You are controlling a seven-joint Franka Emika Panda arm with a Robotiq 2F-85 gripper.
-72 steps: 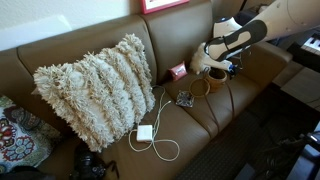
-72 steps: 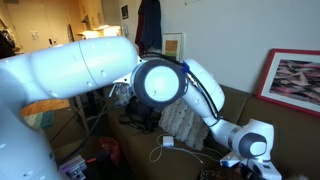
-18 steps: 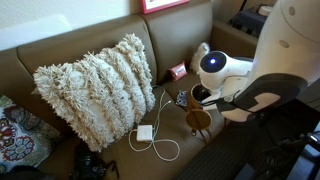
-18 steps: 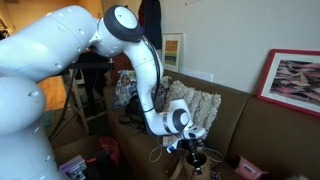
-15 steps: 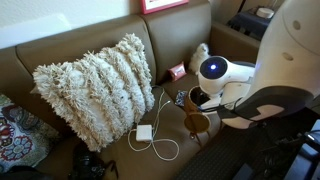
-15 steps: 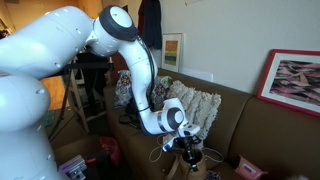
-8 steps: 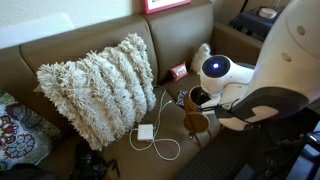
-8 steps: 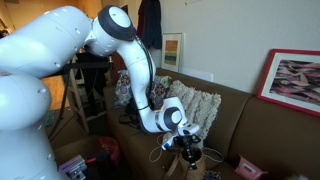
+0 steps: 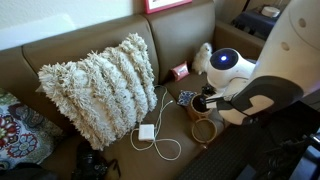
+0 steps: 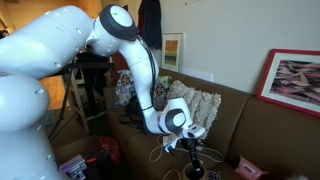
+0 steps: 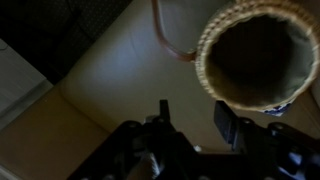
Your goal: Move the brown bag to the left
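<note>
The brown bag [image 9: 204, 130] stands upright on the sofa seat [image 9: 120, 150] near its front edge, a small tan woven bucket. From the wrist view I look down into its dark mouth [image 11: 255, 55], and its thin hoop handle [image 11: 165, 35] lies beside it on the cushion. My gripper [image 9: 205, 104] hangs just above the bag and is open. Its two dark fingers [image 11: 225, 122] stand apart with bare cushion between them; the bag's rim lies just beyond the fingertips. In an exterior view the gripper [image 10: 192, 150] points down at the seat.
A big shaggy cream pillow [image 9: 95, 85] leans on the backrest. A white charger with its looping cable [image 9: 147, 133] lies mid-seat. A small pink box [image 9: 178, 71], a white plush item [image 9: 200, 55] and a small dark object [image 9: 185, 98] sit behind the bag. A patterned cushion [image 9: 15, 130] lies far along the sofa.
The gripper has opened and let go of the brown bag, then lifted slightly. The bag now rests on the seat below it.
</note>
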